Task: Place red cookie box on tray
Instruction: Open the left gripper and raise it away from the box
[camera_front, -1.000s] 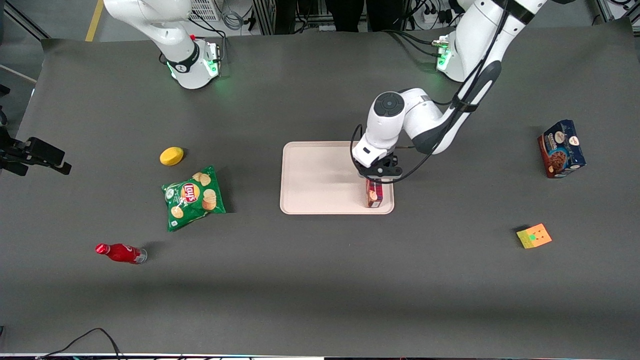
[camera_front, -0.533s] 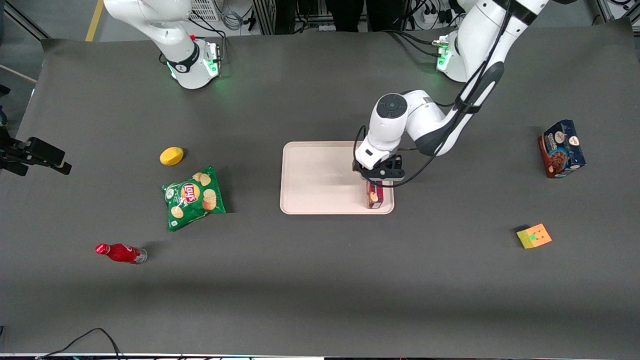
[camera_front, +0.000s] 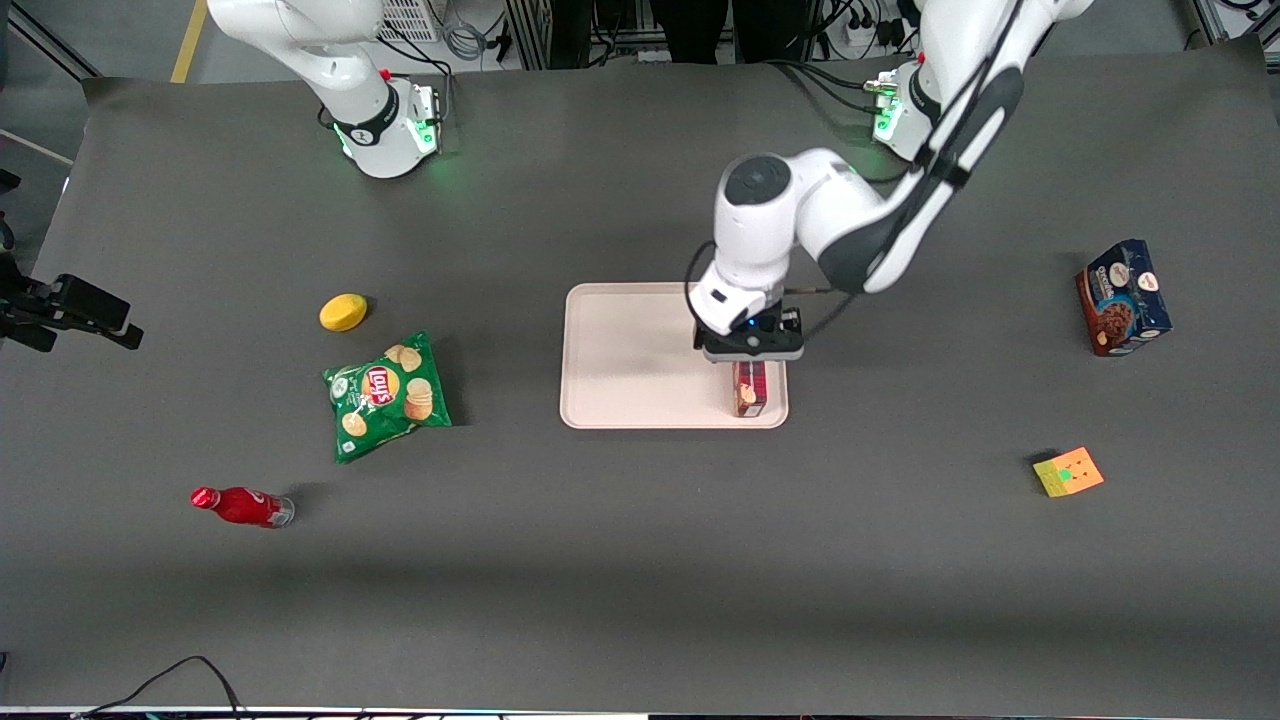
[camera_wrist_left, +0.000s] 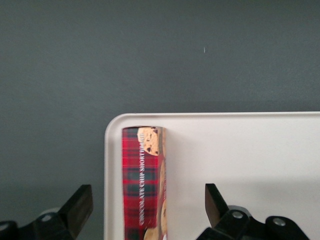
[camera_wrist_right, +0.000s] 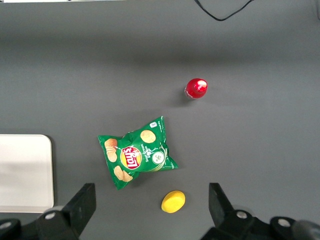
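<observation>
My hand (camera_front: 750, 352) hangs above the red cookie box (camera_wrist_left: 144, 182), fingers (camera_wrist_left: 216, 200) spread apart. The box lies on the tray (camera_front: 630, 350), along its edge.

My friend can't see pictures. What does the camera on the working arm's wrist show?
A long dark-red plaid cookie box lies flat on a pale pinkish-beige tray, close along the tray's rim near a rounded corner. The black gripper hangs open above it, one finger on each side, not touching the box. Dark grey table surrounds the tray.
</observation>
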